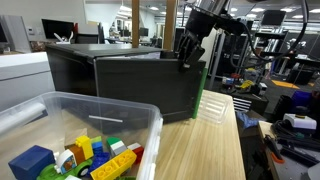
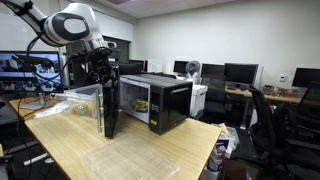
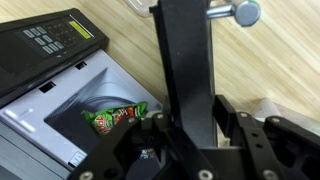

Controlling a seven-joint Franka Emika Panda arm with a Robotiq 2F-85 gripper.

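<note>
Microwave door [image 2: 108, 110] is found swung wide open, standing nearly edge-on at the front of the microwave [image 2: 160, 103], which is set on the wooden worktop [image 2: 190, 140]. Its free upper edge is gripped by the tool [image 2: 103, 80]: in the wrist view the dark door panel [image 3: 185, 70] is seen running between the two fingers [image 3: 232, 135], which are drawn in partway and appear to be pressed against both faces, so the tool [image 3: 195, 138] is judged to be clamped on the door and on nothing else. Inside the lit cavity a green and red packet [image 3: 118, 117] is seen lying on the turntable, and the control panel [image 3: 50, 38] is visible beside the opening. For the door to be moved well, it is judged that the grip should be held square to the panel and carried along the arc of the hinge, so that the door is not twisted and the microwave is not dragged across the worktop. Farther out, a clear bin [image 1: 100, 108] of coloured blocks [image 1: 90, 155] and a flat clear lid [image 2: 135, 160] are seen, close to the door.
</note>
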